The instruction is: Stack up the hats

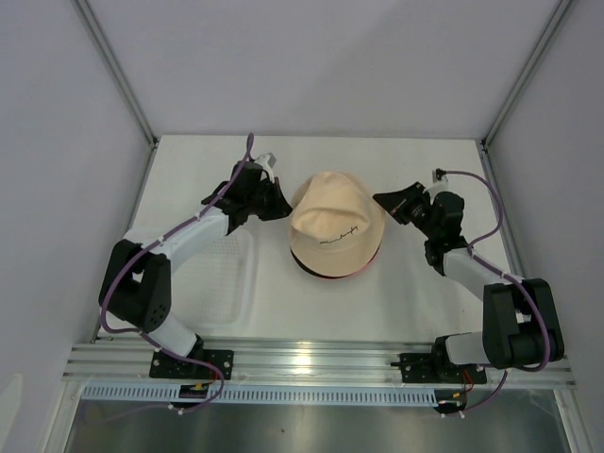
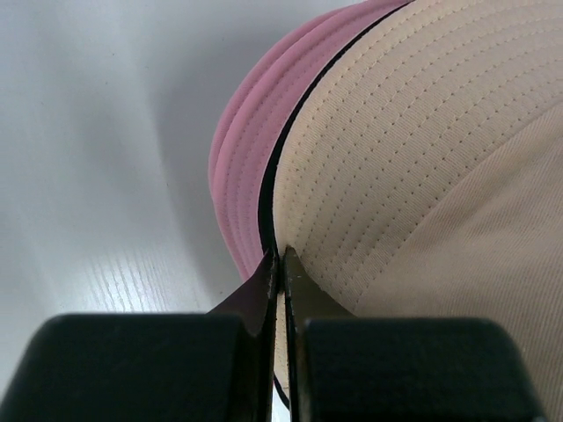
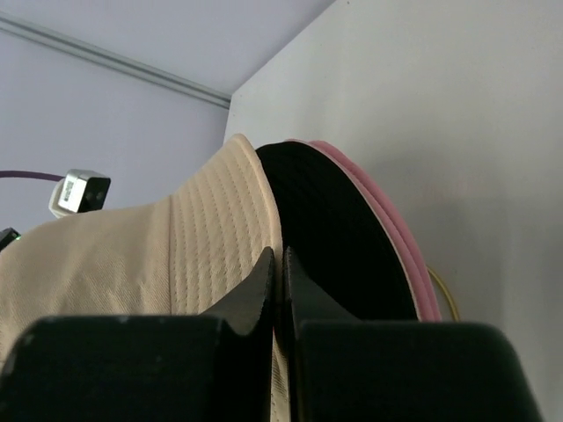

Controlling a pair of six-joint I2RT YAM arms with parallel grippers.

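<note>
The beige hat sits on top of the stack at about the middle of the desk. Its crown is up and a line of small dark script runs across the side facing the near edge. Under it lies the black hat, of which only the brim shows as a dark band just outside the beige brim. The pink hats are at the bottom, their brims reaching a little further out than the black one on both the left and the right side of the stack.

The left end effector meets the stack on its left side. In the wrist view its fingers are pressed together, pinching the edge of the beige brim. The black edge and the pink brims lie just outside the pinch.

The right end effector meets the stack on its right side. Its fingers are also pressed together at the beige brim's edge, and a strip of beige cloth shows between them lower down. The black brim is just beside them.

A clear tray lies on the desk left of the stack, towards the near-left corner and under the left arm.
</note>
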